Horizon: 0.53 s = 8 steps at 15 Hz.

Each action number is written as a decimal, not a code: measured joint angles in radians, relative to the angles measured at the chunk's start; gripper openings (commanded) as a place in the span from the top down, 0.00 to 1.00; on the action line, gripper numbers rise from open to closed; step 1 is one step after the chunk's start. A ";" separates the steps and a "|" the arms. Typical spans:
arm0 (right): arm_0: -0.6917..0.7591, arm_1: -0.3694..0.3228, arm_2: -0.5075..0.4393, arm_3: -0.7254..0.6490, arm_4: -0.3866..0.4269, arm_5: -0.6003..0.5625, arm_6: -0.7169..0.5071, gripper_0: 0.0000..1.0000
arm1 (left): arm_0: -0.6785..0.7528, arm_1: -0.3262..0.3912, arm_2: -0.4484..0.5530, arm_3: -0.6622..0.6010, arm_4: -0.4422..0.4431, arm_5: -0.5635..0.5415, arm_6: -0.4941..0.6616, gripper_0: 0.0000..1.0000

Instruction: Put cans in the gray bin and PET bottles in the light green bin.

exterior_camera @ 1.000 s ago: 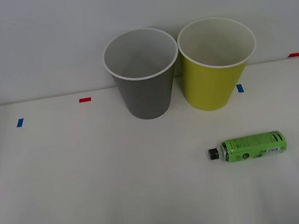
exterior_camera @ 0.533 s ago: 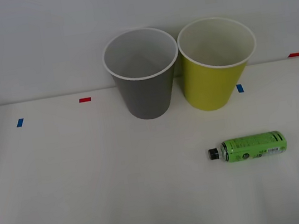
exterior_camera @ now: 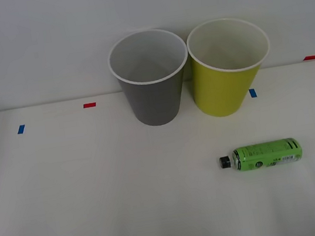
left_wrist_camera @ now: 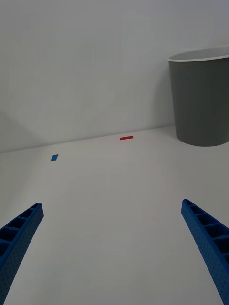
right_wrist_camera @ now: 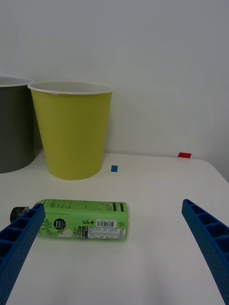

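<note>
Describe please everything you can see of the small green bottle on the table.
The PET bottle is small, looks like plastic, with a bright green wrap label bearing small print and a barcode, and a black cap. It lies on its side on the white table, cap pointing toward the robot's left, in front of the light green bin, apart from it. Nothing grips it.

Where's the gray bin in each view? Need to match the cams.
Front: gray bin stands at centre back of the table, left of the green bin.
Right wrist: its wall shows at the edge, beside the green bin.
Left wrist: it stands far across the table.
Shared landmark: the bin's white rim.
</note>
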 measured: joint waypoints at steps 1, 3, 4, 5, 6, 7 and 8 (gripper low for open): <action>0.000 0.000 0.000 0.000 0.000 0.000 0.000 0.00 | 0.000 0.000 0.000 0.000 0.000 0.000 0.000 0.00; 0.000 0.000 0.000 0.000 0.000 0.000 0.000 0.00 | 0.000 0.000 0.000 0.000 0.000 0.000 0.000 0.00; 0.000 0.000 0.000 0.000 0.000 0.000 0.000 0.00 | 0.000 0.000 0.000 0.000 0.000 0.000 0.000 0.00; 0.000 0.000 0.000 0.000 0.000 0.000 0.000 0.00 | 0.000 0.000 0.000 0.000 0.000 0.000 0.000 0.00; 0.000 0.000 0.000 0.000 0.000 0.000 0.000 0.00 | 0.000 0.000 0.000 0.000 0.000 0.000 0.000 0.00; 0.000 0.000 0.000 0.000 0.000 0.000 0.000 0.00 | 0.000 0.000 0.000 0.000 0.000 0.000 0.000 0.00; 0.000 0.000 0.000 0.000 0.000 0.000 0.000 0.00 | 0.000 0.000 0.000 0.000 0.000 0.000 0.000 0.00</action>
